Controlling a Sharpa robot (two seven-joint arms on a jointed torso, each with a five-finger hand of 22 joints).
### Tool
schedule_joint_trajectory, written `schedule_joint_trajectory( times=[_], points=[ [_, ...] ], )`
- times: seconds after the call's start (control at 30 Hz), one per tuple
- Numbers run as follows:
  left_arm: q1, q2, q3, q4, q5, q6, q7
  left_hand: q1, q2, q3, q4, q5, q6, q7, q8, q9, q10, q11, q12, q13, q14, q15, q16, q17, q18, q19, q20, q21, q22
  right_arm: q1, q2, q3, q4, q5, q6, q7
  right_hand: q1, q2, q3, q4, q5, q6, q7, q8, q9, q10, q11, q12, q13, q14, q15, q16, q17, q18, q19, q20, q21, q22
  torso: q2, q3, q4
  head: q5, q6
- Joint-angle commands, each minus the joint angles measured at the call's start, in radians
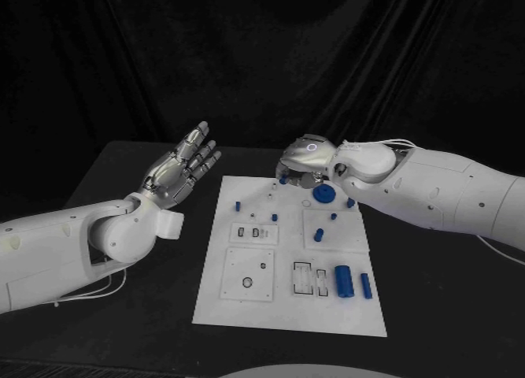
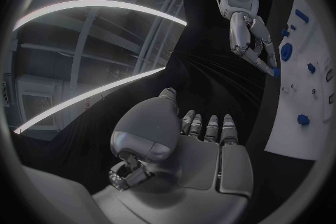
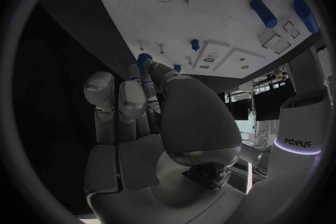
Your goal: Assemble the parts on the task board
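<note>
The right silver hand (image 1: 302, 161) pinches a small blue gear (image 3: 144, 59) just above the flat white task board's (image 1: 285, 307) far edge, while the left silver hand (image 1: 183, 167), spread empty, hovers off its far left corner

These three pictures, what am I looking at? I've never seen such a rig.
A two-armed robot sits at a black table. The square picture comes from its head, looking down; the round ones come from cameras behind each wrist. The left hand is raised beside the white task board, fingers apart, holding nothing. The right hand reaches over the board's far end and pinches a small blue part at its fingertips. On the board lie a blue gear, several blue pegs and empty recesses.
</note>
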Motion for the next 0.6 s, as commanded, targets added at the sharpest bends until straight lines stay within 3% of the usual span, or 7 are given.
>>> schedule_joint_trajectory(
  times=[0.03,0.2,0.43,0.6],
  points=[
    [0.003,0.002,0.001,0.004,-0.009,-0.003,0.005,0.010,0.000,0.006,-0.002,0.008,0.007,-0.002,0.006,0.002,0.000,0.002,-0.001,-0.001,0.000,0.006,-0.004,-0.002,0.020,0.001,0.006,-0.003,-0.001,0.001,0.012,0.001,-0.020,-0.009,-0.022,-0.019,0.000,-0.009,0.001,0.006,0.005,0.000,-0.003,-0.007,-0.001,0.000,-0.002,-0.007,-0.001,-0.002,0.003,-0.003,-0.001,-0.010,0.007,0.001,0.003,0.001,0.005,-0.0001,0.0055,-0.004,0.004],
    [0.003,0.004,0.001,0.007,-0.009,-0.003,0.003,0.011,0.000,0.007,-0.002,0.010,0.007,-0.002,0.006,0.002,0.000,0.002,-0.001,-0.001,0.000,0.006,-0.004,-0.002,0.020,0.001,0.005,-0.003,-0.001,-0.001,0.038,0.001,-0.057,-0.009,-0.027,-0.020,0.000,-0.009,0.002,0.008,0.005,-0.002,-0.003,-0.009,-0.002,-0.002,-0.002,-0.010,-0.001,-0.003,0.003,-0.005,-0.004,-0.011,0.008,0.001,0.006,0.005,0.008,-0.0011,0.0128,-0.017,0.007],
    [0.004,0.004,0.001,0.010,-0.009,-0.002,0.004,0.012,0.000,0.007,-0.003,0.012,0.009,-0.001,0.007,0.002,0.000,0.003,-0.001,-0.001,0.000,0.007,-0.004,-0.002,0.019,0.001,0.005,-0.003,-0.001,-0.005,0.064,0.001,-0.091,-0.009,-0.025,-0.020,-0.001,-0.011,0.002,0.009,0.003,-0.004,-0.004,-0.012,-0.003,-0.003,-0.003,-0.013,-0.001,-0.004,0.003,-0.004,0.000,-0.013,0.010,0.001,0.010,0.013,0.015,-0.0029,0.0178,-0.022,0.006],
    [0.004,0.004,0.001,0.011,-0.009,-0.002,0.004,0.013,-0.001,0.008,-0.003,0.014,0.010,0.000,0.007,0.003,0.000,0.004,-0.001,-0.001,0.000,0.007,-0.004,-0.002,0.019,0.001,0.005,-0.003,-0.001,-0.011,0.076,0.001,-0.103,-0.009,-0.021,-0.020,0.000,-0.011,0.003,0.010,0.002,-0.005,-0.005,-0.012,-0.003,-0.003,-0.003,-0.014,-0.001,-0.004,0.003,-0.004,0.000,-0.013,0.011,0.001,0.012,0.016,0.020,-0.0027,0.0210,-0.028,0.011]
  ],
)
